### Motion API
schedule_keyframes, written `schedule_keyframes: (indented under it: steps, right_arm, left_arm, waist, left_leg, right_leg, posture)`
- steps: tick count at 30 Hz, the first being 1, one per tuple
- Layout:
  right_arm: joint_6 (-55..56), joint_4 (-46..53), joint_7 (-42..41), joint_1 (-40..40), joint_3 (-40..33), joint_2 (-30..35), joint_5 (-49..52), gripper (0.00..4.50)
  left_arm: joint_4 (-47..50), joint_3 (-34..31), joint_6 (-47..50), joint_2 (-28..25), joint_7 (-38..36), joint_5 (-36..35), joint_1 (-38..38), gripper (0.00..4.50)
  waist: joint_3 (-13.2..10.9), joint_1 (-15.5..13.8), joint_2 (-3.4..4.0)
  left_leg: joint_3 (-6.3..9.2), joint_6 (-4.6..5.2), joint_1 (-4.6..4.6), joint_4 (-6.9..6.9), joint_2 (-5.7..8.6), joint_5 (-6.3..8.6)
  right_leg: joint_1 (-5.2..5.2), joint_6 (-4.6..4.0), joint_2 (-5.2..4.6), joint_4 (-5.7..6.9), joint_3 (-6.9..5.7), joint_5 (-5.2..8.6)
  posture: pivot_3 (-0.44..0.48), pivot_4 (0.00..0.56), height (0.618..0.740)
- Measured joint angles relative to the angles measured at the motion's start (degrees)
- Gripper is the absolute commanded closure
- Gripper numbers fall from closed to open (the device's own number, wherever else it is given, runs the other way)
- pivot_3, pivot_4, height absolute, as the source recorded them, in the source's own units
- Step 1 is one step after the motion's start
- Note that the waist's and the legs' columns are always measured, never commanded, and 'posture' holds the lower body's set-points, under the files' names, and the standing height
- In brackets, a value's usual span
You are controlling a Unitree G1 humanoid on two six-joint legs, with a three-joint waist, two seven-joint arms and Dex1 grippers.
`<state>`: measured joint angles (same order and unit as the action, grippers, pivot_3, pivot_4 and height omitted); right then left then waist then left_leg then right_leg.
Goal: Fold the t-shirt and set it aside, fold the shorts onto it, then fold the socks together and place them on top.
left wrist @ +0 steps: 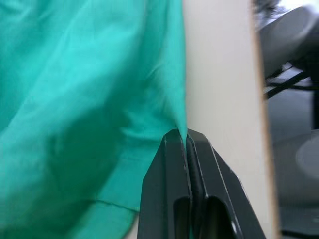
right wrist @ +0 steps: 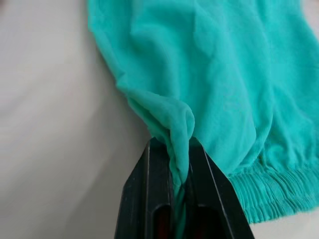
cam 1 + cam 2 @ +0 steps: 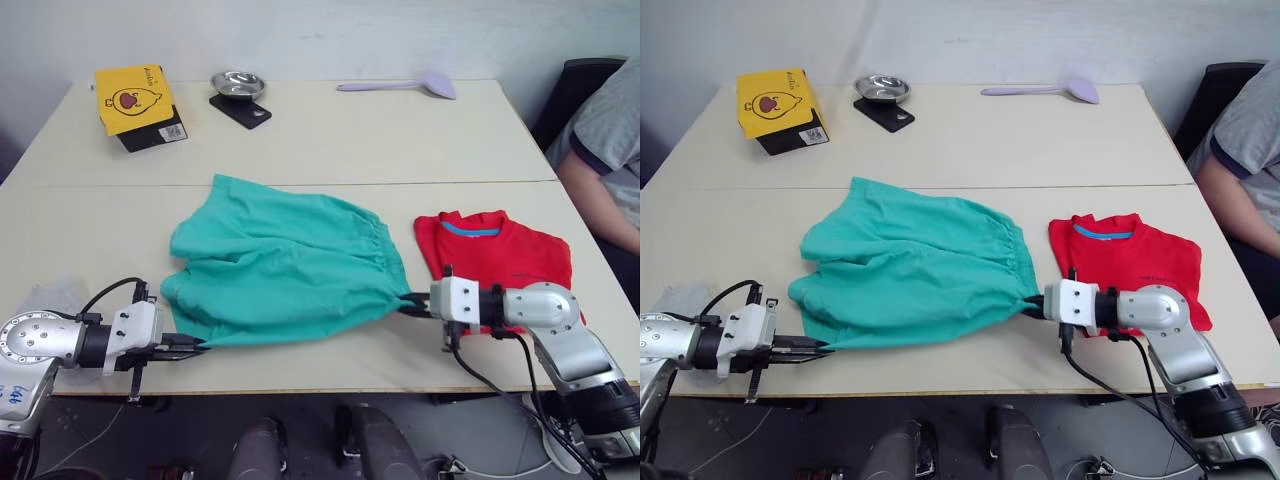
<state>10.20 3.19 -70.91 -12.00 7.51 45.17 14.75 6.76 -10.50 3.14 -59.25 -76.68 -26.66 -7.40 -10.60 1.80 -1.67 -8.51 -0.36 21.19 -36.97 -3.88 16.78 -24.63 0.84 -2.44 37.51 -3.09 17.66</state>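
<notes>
The teal-green shorts point(image 3: 280, 262) lie spread across the middle of the near table, waistband toward the right. My left gripper point(image 3: 200, 348) is shut on the shorts' near left corner point(image 1: 182, 124) at the table's front edge. My right gripper point(image 3: 410, 305) is shut on the near end of the gathered waistband point(image 2: 182, 149). To the right lies the red t-shirt point(image 3: 495, 255), folded, with a blue strip at its collar; my right arm crosses its near edge. The socks are out of view.
At the far left stands a yellow box point(image 3: 135, 100), with a small metal bowl point(image 3: 238, 84) on a black slab beside it. A lilac spatula point(image 3: 400, 86) lies far right. A person's arm point(image 3: 600, 190) rests at the right edge by a black chair point(image 3: 570, 95).
</notes>
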Motion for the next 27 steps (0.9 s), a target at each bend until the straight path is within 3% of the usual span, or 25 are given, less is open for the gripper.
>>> schedule_keyframes:
  steps: [4,7,12,15,18,20,23,27]
  right_arm:
    - [-0.11,1.89,-6.53,4.16,-0.18,2.25,5.11,4.5]
    - [-1.75,3.87,-9.15,7.01,-0.4,4.51,6.85,4.5]
    - [-7.61,7.3,-9.55,7.43,-0.44,5.39,8.88,4.5]
    - [-11.88,7.73,-9.38,2.0,-0.64,5.31,11.09,4.5]
    - [-14.68,3.99,-6.78,-12.7,-1.7,2.46,11.94,4.5]
    - [-11.86,-7.29,-1.97,-29.92,-1.73,-1.48,7.3,4.5]
    - [-1.19,-24.54,7.54,-48.67,-2.48,-5.51,-1.46,4.5]
    - [17.92,-48.2,29.56,-68.48,-2.8,-8.38,-15.98,4.5]
  left_arm:
    - [7.56,-2.79,9.24,-4.13,-3.1,-3.78,-8.22,4.47]
    - [12.25,-5.28,15.22,-4.42,-3.48,-5.79,-15.14,4.47]
    - [13.46,-7.11,19.74,-2.87,-1.52,-6.96,-15.66,4.47]
    - [11.54,-7.28,21.29,3.23,4.37,-9.6,-3.91,4.47]
    - [1.11,-6.98,20.61,6.79,11.97,-8.28,15.04,4.47]
    - [-11.51,-5.48,16.5,8.6,18.75,-3.01,33.33,4.47]
    - [-26.61,-4.1,7.42,10.69,27.15,4.13,52.63,4.47]
    - [-46.98,-2.0,-11.45,13.79,37.3,12.85,73.81,4.47]
  waist:
    - [-0.01,0.49,0.0]
    - [-0.03,0.31,-0.01]
    - [-0.08,-0.19,-0.06]
    - [-0.26,-0.43,-0.02]
    - [-0.41,-0.34,-0.22]
    - [-0.61,-0.2,-0.32]
    - [-0.61,-0.08,-0.34]
    - [-0.59,0.03,-0.41]
  left_leg:
    - [-0.01,-0.02,-0.06,-0.02,-0.03,0.02]
    - [0.02,-0.02,-0.07,-0.05,-0.02,0.02]
    - [0.1,-0.26,-0.06,-0.11,0.0,0.06]
    - [0.15,-0.16,0.02,-0.15,0.07,-0.1]
    - [0.13,-0.1,0.05,-0.13,0.08,-0.41]
    - [0.08,-0.15,0.22,-0.12,0.1,-0.58]
    - [-0.12,-0.44,0.38,-0.08,0.06,-0.69]
    - [-0.43,-0.53,2.08,-0.32,0.06,-0.71]
  right_leg:
    - [0.04,0.03,0.03,-0.01,0.04,0.02]
    - [0.04,-0.01,0.02,-0.04,0.04,0.05]
    - [0.05,-0.26,0.02,-0.12,0.04,0.18]
    - [0.09,-0.38,0.0,-0.17,0.08,0.12]
    - [0.09,0.0,0.03,-0.18,0.06,-0.33]
    - [-0.08,-0.01,0.08,-0.17,0.01,-0.58]
    - [-0.46,-0.09,0.12,0.01,0.07,-0.58]
    - [-2.27,-0.01,0.03,0.4,0.08,-0.36]
  posture:
    - [0.0,0.15,0.74]
    - [0.0,0.15,0.74]
    - [0.0,0.15,0.74]
    - [0.0,0.15,0.74]
    - [0.0,0.15,0.74]
    - [0.0,0.15,0.74]
    - [0.0,0.15,0.74]
    - [0.0,0.15,0.74]
